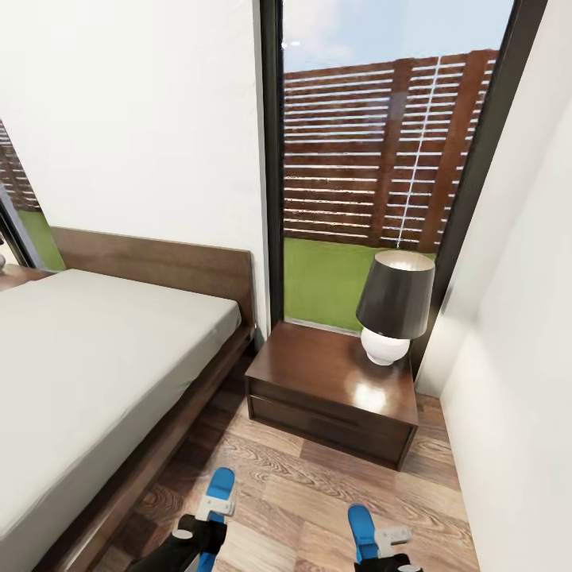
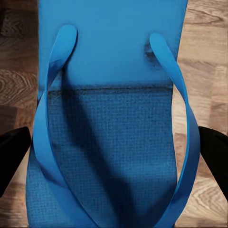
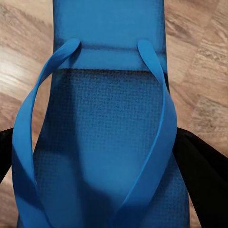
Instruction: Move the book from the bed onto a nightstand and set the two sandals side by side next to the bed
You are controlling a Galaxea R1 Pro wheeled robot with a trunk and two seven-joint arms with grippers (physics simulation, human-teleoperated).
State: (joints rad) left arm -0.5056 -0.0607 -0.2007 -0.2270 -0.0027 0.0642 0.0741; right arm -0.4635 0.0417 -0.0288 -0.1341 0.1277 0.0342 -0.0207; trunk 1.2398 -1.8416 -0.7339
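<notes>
L gripper [image 1: 208, 531] pinches one sandal [image 1: 218, 494], lower centre-left of head view; R gripper [image 1: 387, 550] pinches the other sandal [image 1: 361, 531], lower right. Both above wood floor [image 1: 302, 485] betw. bed [image 1: 87, 357] & nightstand [image 1: 334, 389]. Prob. light, thin, floppy, so hold by outer sides of straps mid-length, as now.
</notes>
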